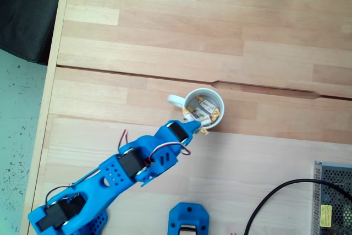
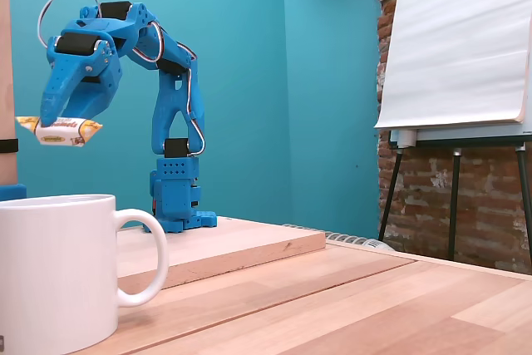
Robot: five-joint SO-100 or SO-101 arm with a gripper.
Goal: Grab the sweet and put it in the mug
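Mug [image 2: 56, 272], cropped at left, sits below hand [image 2: 56, 122] clamping sweet [image 2: 60, 130].

One view looks straight down; another sits low beside the mug [image 2: 54, 268].

mug [image 2: 58, 276]: glossy white ceramic, smooth outside and in
sweet [image 2: 58, 130]: shiny crinkled wrapper, cream with yellow-orange twisted ends
sweets in the mug [image 1: 204, 108]: same glossy crinkled wrapping
pincer [image 2: 51, 122]: matt blue plastic, faintly layered like printed parts
arm [image 1: 115, 174]: matt blue plastic with black motor blocks and thin red and white wires
tabletop [image 1: 165, 31]: pale wood planks, smooth, satin finish, visible grain
box at near right [image 1: 334, 191]: perforated grey metal
cable [image 1: 275, 199]: black, smooth
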